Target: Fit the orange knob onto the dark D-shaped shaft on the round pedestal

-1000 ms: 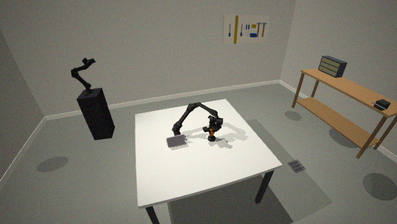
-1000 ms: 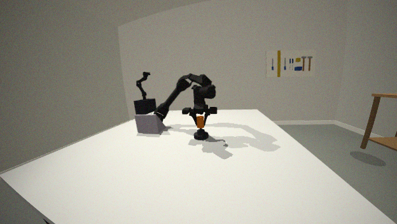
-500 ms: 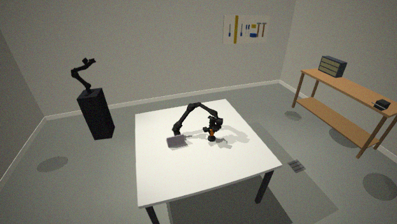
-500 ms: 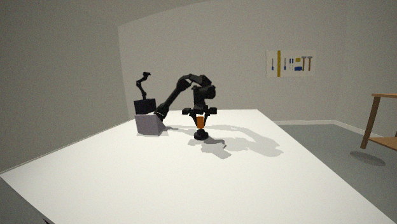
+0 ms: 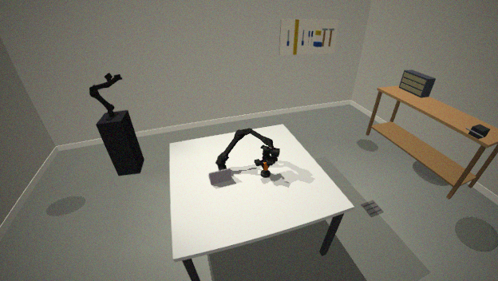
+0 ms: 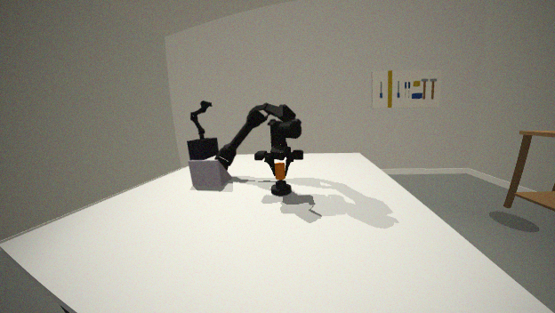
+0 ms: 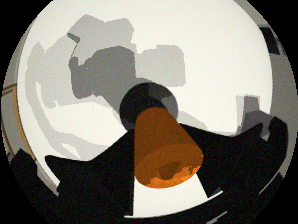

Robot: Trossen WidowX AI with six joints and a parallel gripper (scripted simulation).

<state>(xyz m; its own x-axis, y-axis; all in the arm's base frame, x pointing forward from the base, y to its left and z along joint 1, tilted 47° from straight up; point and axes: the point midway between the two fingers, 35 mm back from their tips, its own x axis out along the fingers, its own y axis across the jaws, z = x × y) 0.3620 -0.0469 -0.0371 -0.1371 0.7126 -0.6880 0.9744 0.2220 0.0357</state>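
- One step is judged to be in hand: seating the orange knob (image 6: 279, 171) on the shaft, with the flat sides not yet confirmed as matched.
- The knob is gripped between the closed fingers of the gripper (image 6: 279, 172) and is held upright directly over the round pedestal (image 6: 281, 188) on the white table (image 6: 311, 258).
- In the exterior view the knob's lower end is seen just above the pedestal's top; whether it is already partly on the shaft cannot be told, since the shaft itself is hidden beneath it.
- In the wrist view the knob (image 7: 162, 148) is shown lined up with the dark pedestal (image 7: 136, 102) behind it, so centring over the shaft appears to be close.
- The next move is judged to call for a gentle rotation of the knob about its vertical axis under light downward pressure until the flats meet, then a straight push down to the pedestal and a release.
- A risk is judged in pressing hard while the flats are misaligned, as the knob could slip in the grip.
- No containers tied to the task are seen; a small drawer unit (image 5: 416, 83) stands on the wooden shelf (image 5: 439, 112) well apart, and its contents cannot be seen.
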